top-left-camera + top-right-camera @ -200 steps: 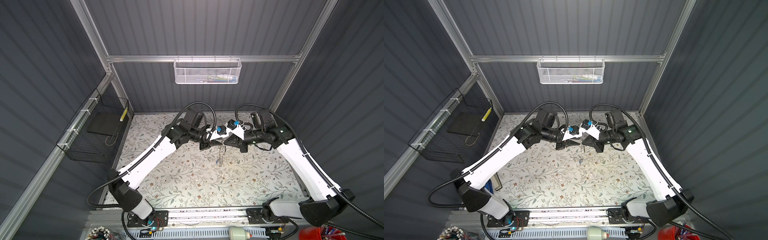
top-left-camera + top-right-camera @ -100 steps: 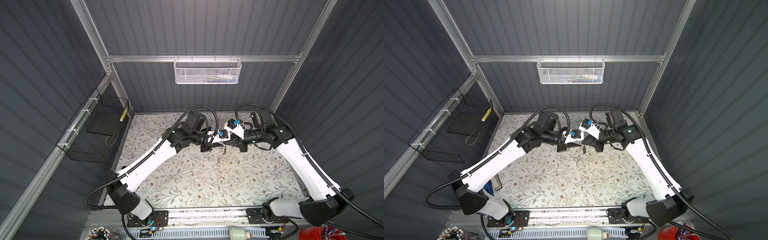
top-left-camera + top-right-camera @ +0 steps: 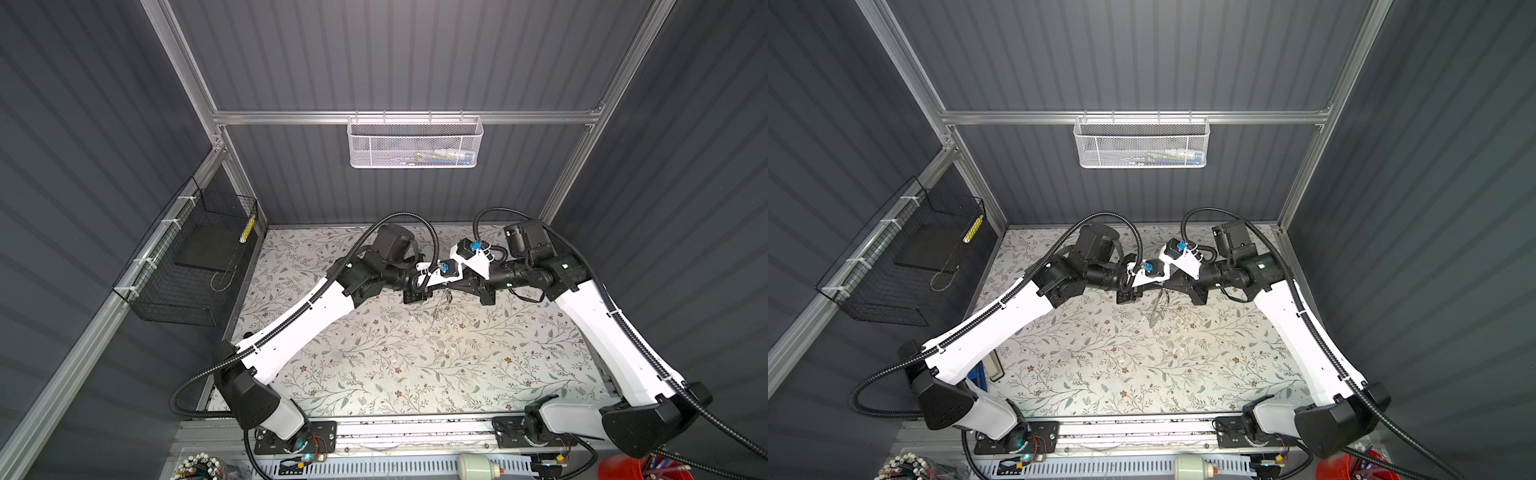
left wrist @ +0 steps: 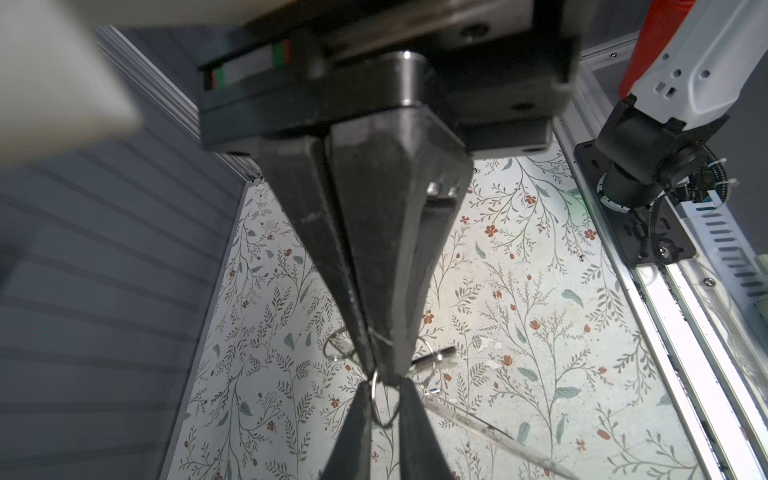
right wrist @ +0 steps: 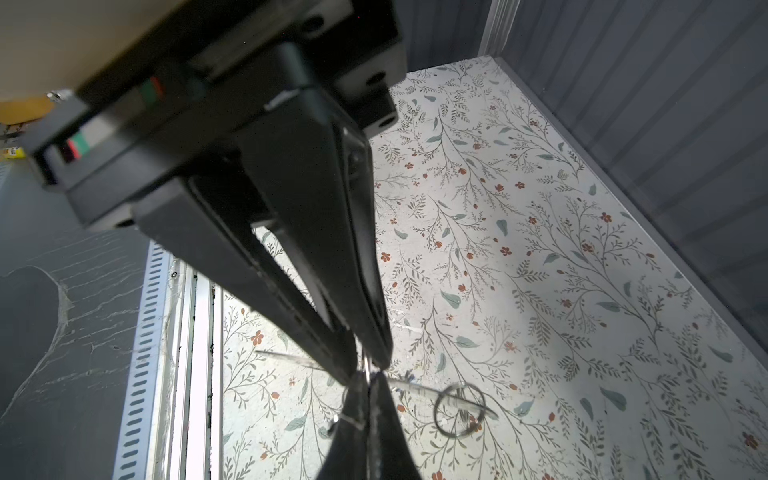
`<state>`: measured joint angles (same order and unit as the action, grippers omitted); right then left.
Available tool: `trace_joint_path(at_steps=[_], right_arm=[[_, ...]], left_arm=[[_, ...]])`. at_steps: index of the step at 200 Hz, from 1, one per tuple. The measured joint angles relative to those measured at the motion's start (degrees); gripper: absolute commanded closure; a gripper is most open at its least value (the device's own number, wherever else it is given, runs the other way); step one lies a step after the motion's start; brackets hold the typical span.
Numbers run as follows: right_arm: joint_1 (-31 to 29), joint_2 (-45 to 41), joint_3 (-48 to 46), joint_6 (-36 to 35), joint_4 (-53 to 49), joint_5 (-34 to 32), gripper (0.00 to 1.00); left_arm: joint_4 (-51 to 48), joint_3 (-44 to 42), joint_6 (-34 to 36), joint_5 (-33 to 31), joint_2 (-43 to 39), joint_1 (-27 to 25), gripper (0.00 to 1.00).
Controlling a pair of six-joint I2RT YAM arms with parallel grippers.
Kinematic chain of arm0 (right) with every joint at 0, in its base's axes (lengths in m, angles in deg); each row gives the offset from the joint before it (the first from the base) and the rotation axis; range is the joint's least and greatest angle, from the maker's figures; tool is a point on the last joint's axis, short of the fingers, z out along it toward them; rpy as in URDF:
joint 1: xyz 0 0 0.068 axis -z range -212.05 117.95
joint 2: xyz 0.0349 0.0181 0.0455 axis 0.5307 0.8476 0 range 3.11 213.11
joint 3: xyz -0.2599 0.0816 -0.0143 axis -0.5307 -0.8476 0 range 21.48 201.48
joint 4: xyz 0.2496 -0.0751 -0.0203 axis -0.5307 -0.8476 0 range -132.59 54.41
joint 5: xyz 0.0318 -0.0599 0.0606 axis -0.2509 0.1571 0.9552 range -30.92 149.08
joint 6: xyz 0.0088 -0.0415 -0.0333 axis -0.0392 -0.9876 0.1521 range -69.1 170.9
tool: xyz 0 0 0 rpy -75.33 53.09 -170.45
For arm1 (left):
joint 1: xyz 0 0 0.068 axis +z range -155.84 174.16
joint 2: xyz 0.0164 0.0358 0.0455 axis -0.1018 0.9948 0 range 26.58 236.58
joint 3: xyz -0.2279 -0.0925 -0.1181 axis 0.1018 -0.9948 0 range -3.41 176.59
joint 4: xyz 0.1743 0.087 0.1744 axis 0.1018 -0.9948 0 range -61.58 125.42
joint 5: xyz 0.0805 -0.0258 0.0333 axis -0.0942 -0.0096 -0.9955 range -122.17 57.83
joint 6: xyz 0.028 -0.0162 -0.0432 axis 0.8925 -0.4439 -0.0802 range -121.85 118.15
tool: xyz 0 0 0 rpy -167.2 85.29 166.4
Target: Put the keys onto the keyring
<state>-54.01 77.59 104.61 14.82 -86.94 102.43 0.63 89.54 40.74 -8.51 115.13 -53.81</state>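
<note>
Hanging just under the meeting fingertips, a little below the middle in both top views, the keys (image 3: 438, 311) show only as a thin silvery dangle, too small to count. The keyring (image 4: 384, 405), a small wire loop, sits low centre in the left wrist view. The right gripper (image 5: 368, 366) is clamped on it, tip to tip with the left gripper (image 4: 377, 369), whose fingers are still closing around the same wire. Beneath them spreads the floral table (image 3: 395, 357).
</note>
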Motion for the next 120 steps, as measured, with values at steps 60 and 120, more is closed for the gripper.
trace_joint_path(at_steps=[60, 120], right_arm=[[0.3, -0.1, -0.5, -0.3, -0.5, 0.1, 0.99], [0.5, -2.3, -2.0, 1.3, 2.2, -4.2, 0.66]], left_arm=[[-1.3, 1.6, -1.1, 1.2, 1.5, 0.3, 1.0], [2.4, -0.2, -5.4, 4.6, 1.4, 1.4, 1.0]])
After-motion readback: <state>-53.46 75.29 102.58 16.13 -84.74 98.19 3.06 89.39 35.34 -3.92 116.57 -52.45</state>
